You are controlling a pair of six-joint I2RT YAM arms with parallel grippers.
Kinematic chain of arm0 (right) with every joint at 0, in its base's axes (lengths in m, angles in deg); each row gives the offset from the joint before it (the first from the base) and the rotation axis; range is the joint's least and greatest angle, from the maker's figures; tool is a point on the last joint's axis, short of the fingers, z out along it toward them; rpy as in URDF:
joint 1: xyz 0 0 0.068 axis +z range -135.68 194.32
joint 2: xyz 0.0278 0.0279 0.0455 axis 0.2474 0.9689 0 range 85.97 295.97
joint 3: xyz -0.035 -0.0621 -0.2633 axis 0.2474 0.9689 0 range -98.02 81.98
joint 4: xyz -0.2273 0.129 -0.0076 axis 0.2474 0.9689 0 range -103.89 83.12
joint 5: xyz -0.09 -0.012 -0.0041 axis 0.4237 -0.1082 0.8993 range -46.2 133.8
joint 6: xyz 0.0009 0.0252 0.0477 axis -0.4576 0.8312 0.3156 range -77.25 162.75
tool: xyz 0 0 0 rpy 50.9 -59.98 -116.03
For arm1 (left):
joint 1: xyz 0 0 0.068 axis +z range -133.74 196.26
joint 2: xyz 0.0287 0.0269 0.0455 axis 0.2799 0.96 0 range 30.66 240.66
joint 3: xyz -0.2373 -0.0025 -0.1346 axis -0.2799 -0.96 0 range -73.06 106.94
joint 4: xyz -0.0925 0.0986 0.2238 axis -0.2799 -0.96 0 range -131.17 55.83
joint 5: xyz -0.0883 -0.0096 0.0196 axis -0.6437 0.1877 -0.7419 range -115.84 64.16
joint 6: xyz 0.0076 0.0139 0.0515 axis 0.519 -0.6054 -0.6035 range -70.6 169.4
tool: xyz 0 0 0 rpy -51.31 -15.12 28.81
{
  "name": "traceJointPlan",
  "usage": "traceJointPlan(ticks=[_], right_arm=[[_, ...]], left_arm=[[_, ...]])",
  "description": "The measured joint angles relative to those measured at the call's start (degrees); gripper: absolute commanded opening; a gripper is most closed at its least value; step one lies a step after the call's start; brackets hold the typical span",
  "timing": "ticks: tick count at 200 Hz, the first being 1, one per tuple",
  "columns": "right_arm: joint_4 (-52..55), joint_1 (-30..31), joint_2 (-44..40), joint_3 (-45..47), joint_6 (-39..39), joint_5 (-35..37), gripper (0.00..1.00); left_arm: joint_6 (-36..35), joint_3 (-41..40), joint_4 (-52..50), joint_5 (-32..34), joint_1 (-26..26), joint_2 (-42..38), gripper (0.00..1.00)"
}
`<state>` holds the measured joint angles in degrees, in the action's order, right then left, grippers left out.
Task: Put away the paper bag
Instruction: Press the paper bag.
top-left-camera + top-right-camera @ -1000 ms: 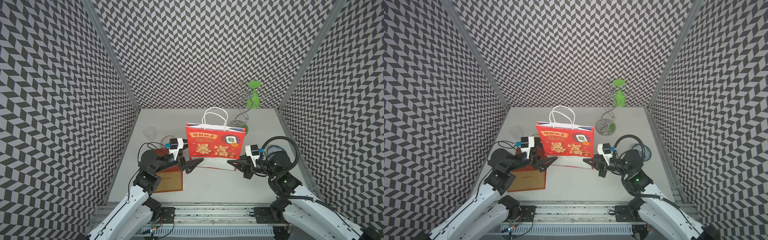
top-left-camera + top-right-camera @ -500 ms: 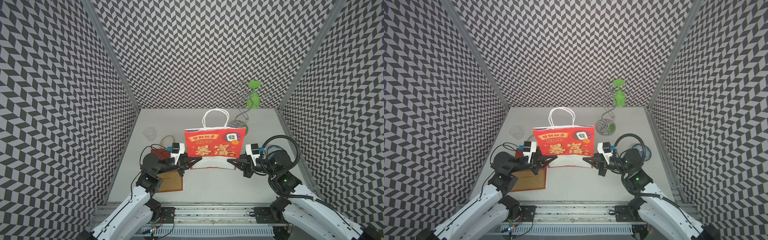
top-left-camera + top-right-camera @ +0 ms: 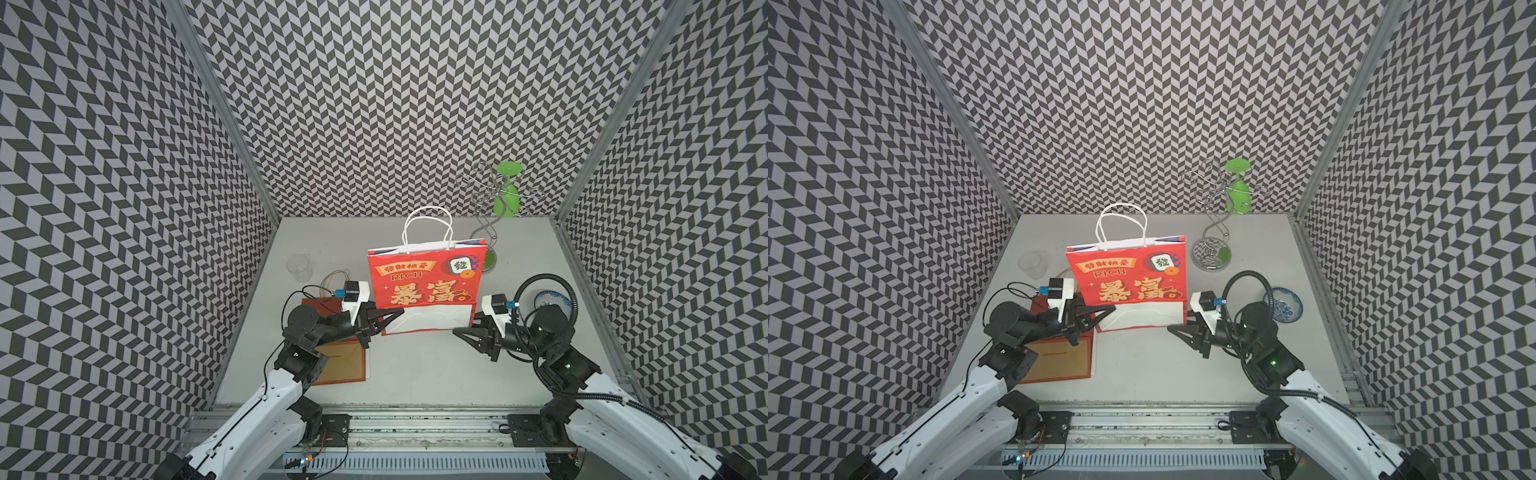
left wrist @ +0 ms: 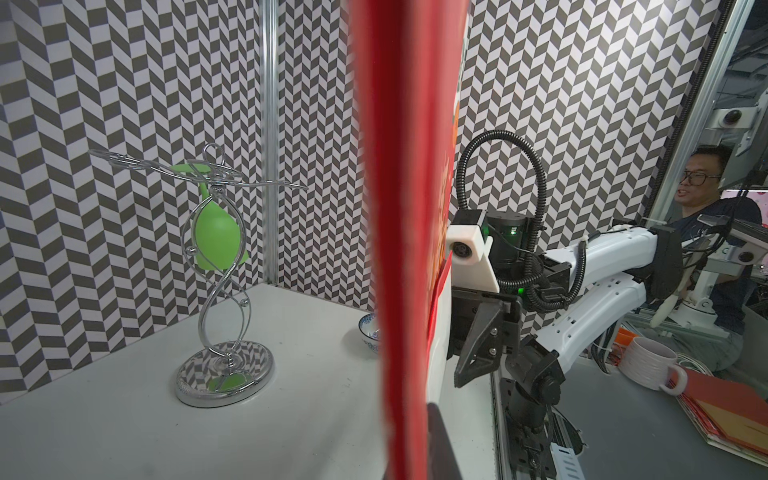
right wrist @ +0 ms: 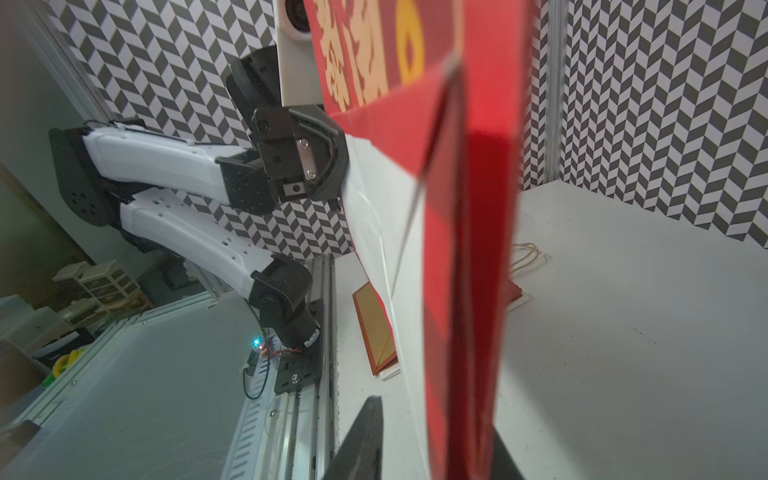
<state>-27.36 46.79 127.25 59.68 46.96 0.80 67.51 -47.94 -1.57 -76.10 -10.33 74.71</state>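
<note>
One red paper bag (image 3: 424,286) was seen standing upright near the middle of the table (image 3: 415,374), its printed face turned toward 6 o'clock and its white handles (image 3: 429,208) raised at 12 o'clock. A white panel was seen across its lower front, and in both wrist views the bag appeared pressed nearly flat.

At the bag's 8 o'clock corner, the left tool (image 3: 392,318) was closed tight on the side edge, with the red paper pinched between its jaws. At the 4 o'clock corner, the right tool (image 3: 461,334) was placed around the opposite edge. Its jaws were parted a little, and one finger (image 5: 359,436) was seen standing clear of the paper, so no firm hold was shown there.

Beneath the left arm, at 7 o'clock from the bag, a brown folder (image 3: 340,361) was laid flat on the table. A loop of pale cord (image 3: 336,278) was found at 9 o'clock, with a clear cup (image 3: 298,266) just beyond it. A blue-and-white bowl (image 3: 550,301) was set at 3 o'clock, behind the right arm. At 1 o'clock, near the back wall, a chrome wire stand (image 3: 486,232) was placed, with a green glass (image 3: 508,195) hung upside down from it.
</note>
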Motion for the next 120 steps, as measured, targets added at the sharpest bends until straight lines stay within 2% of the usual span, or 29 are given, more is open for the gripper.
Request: traceJointPlan(ticks=[35,62,87,91,103,120], right_arm=[[-0.4,0.0,-0.1,0.1,-0.1,0.2,0.17],[-1.5,0.0,-0.1,0.1,0.3,-0.3,0.00],[-2.3,0.0,-0.1,0.1,0.7,-1.0,0.00],[-2.3,0.0,-0.1,0.1,0.6,-1.0,0.04],[-2.3,0.0,-0.1,0.1,0.9,-1.1,0.23],[-3.2,0.0,-0.2,0.0,1.2,-0.7,0.26]], left_arm=[[0.0,0.0,-0.1,-0.2,0.0,0.7,0.00],[0.0,0.0,0.0,-0.4,0.0,0.7,0.00],[-0.1,0.0,0.2,-0.4,0.0,0.7,0.00],[-0.1,0.0,0.2,-0.4,0.0,0.7,0.00],[-0.2,0.0,0.3,-0.4,0.0,0.7,0.00],[-0.3,0.0,-0.1,-0.6,0.0,1.1,0.00]])
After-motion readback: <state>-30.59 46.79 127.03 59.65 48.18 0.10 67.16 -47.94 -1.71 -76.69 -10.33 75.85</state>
